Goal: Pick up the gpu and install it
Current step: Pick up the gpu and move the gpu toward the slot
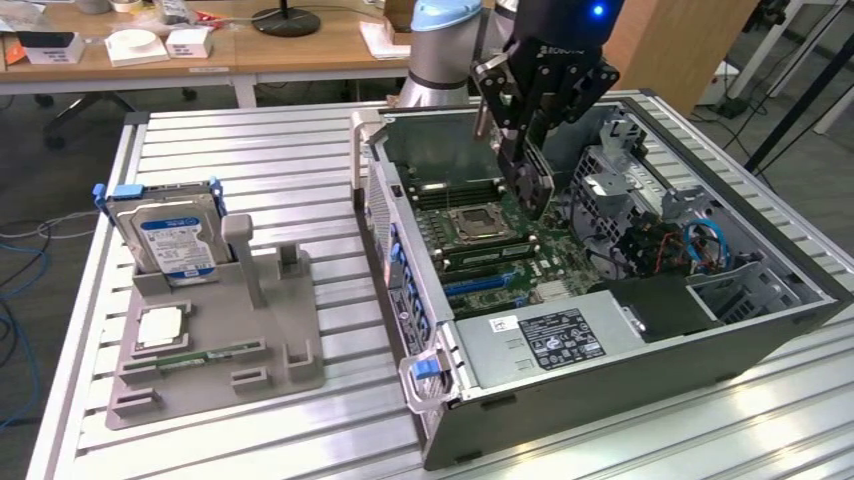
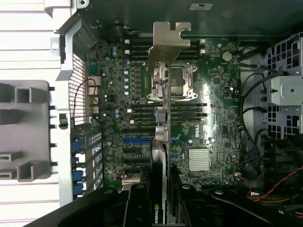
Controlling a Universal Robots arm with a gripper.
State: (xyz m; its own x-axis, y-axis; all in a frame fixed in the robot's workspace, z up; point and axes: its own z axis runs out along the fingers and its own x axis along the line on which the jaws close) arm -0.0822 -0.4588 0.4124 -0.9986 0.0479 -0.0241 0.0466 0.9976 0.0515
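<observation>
While hand (image 1: 525, 140) grips gpu (image 1: 534, 190) above motherboard (image 1: 497, 262), wrist view shows bracket (image 2: 168, 45).

Exterior overlooks the case (image 1: 641, 375); wrist peers closely onto its motherboard (image 2: 218, 94)

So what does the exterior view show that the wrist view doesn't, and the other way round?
Exterior view: the blue-labelled hard drive standing upright, the arm, desks behind. Wrist view: the gpu's metal bracket and the logo on its edge. Both: the gripper shut on the gpu above the motherboard and its CPU socket, grey holder beside the case.
</observation>
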